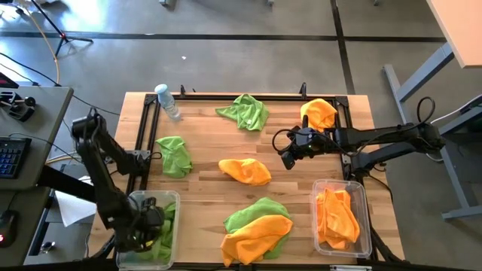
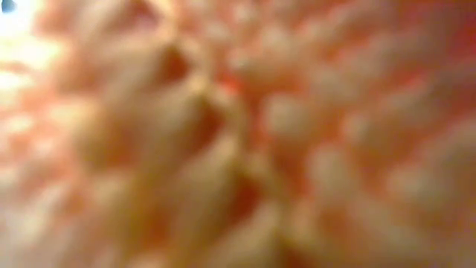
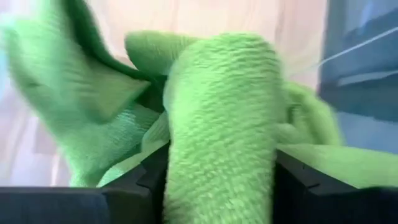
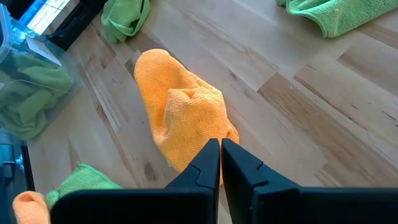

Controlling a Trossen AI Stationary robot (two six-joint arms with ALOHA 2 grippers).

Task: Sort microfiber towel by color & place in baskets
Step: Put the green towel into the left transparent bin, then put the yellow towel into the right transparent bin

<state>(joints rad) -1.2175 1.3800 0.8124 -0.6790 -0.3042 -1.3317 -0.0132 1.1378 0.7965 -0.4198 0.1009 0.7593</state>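
The left claw [image 1: 148, 224] hangs inside the left basket [image 1: 170, 197], letting go of a green towel [image 3: 221, 124] that drapes over and between its fingers in the left wrist view; more green cloth already lies in that bin. Judged from this, the step in hand is dropping a green towel into its basket, and the next move there calls for spreading the fingers further and lifting clear.

The right claw [image 1: 288, 159], pressed together and holding nothing, hovers just right of the orange towel [image 1: 245, 171] at the middle of the desk [image 1: 203, 143]. Taking that towel would call for opening, descending onto its bunched top, then carrying it to the right basket [image 1: 364, 197], which already holds orange cloth.

Around the middle orange towel, 5 more towels wait: 1 green to its left [image 1: 175, 155], 1 green beyond it [image 1: 245, 111], 1 orange at the far right corner [image 1: 320, 114], and a green [image 1: 252, 211] and orange [image 1: 252, 237] pair overlapping in front of it. The low view shows only blurred orange fibres.
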